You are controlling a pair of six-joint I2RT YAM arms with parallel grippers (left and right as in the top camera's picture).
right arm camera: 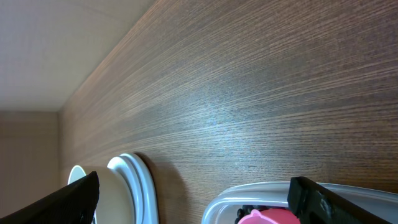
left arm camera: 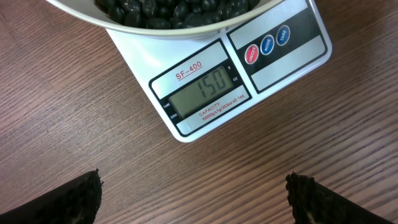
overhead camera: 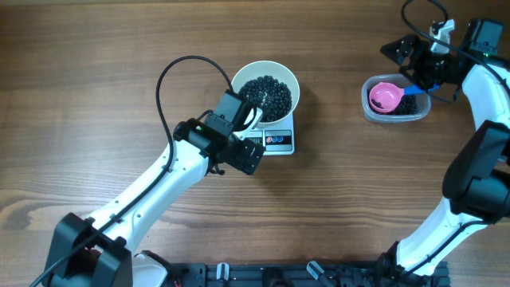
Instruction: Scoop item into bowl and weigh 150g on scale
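Left end effector (left arm camera: 199,202): fingers held wide apart, nothing gripped, hung just before scale (left arm camera: 273,68). Bowl (overhead camera: 296,89) seated on scale, item (overhead camera: 269,96) heaped inside; 150 shown on display. Right end effector (right arm camera: 196,199): likewise spread, empty, near tub (overhead camera: 370,112) where scoop (overhead camera: 384,97) is lodged. Risk: scale or bowl nudged by left fingers on withdrawal, reading upset, beads spilled onto worktop (left arm camera: 74,112).

Overhead is looking straight down; left wrist is framing the shared scale (left arm camera: 230,74) close-up; right wrist is grazing along the counter (right arm camera: 249,93).
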